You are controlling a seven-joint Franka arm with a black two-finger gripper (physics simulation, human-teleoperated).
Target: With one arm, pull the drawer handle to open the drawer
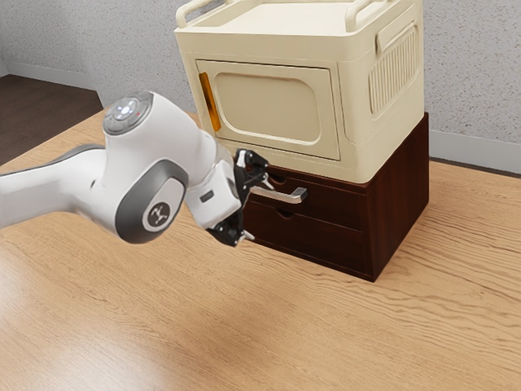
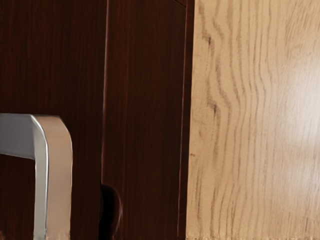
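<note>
Looks like only the approach is sorted imo: the gripper (image 1: 258, 210) is spread wide and empty near the silver handle (image 1: 285, 195), mid-frame in the exterior view, drawer (image 1: 330, 208) looks flush, so grabbing and pulling are left.

Cabinet (image 1: 395, 199): dark reddish brown with fine darker grain; its handle (image 1: 281, 195) is silver-grey, with a pinkish-tan face in the wrist view. Box (image 1: 354, 106): cream, with a ribbed side panel and an amber-orange pull (image 1: 210, 102); table (image 1: 163, 326) is light tan with wavy brown grain. Arm (image 1: 69, 183): white with dark grey trim; gripper (image 1: 256, 208) is black, wall (image 1: 472, 73) speckled grey.
</note>
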